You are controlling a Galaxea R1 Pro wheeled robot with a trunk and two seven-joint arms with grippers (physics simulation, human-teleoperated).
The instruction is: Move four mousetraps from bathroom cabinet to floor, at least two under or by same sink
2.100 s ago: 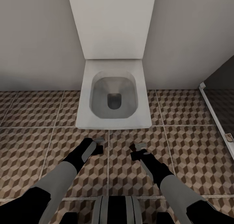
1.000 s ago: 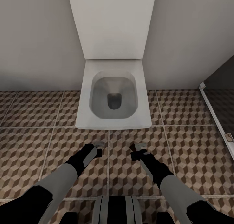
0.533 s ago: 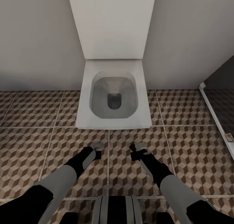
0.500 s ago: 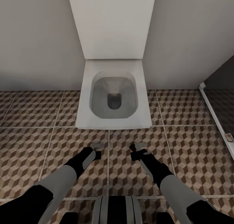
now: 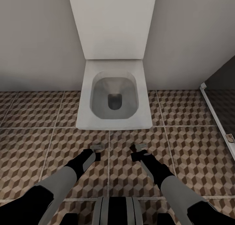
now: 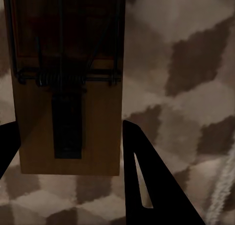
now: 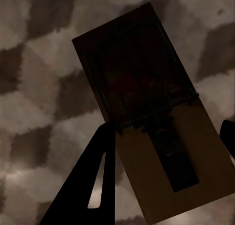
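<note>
Both arms reach low over the patterned bathroom floor (image 5: 189, 153) just in front of a toilet. My left gripper (image 5: 97, 147) is shut on a tan wooden mousetrap (image 6: 98, 137) with a black wire spring; in the left wrist view the dark fingers (image 6: 147, 186) flank its long edges close above the tiles. My right gripper (image 5: 137, 148) is shut on a second mousetrap (image 7: 147, 87), which sits skewed between its fingers (image 7: 93, 181), also close over the tiles. The cabinet and the bathroom sink are out of view.
A white toilet (image 5: 112, 97) stands against the wall straight ahead, its front edge close to both grippers. A white shower rail (image 5: 215, 117) runs along the right, with the dark shower floor beyond and a small tan thing (image 5: 231, 139) beside it. Tiled floor spreads left and right.
My left gripper has drawn back a little toward my body and sunk lower. The right arm and the camera have stayed put.
</note>
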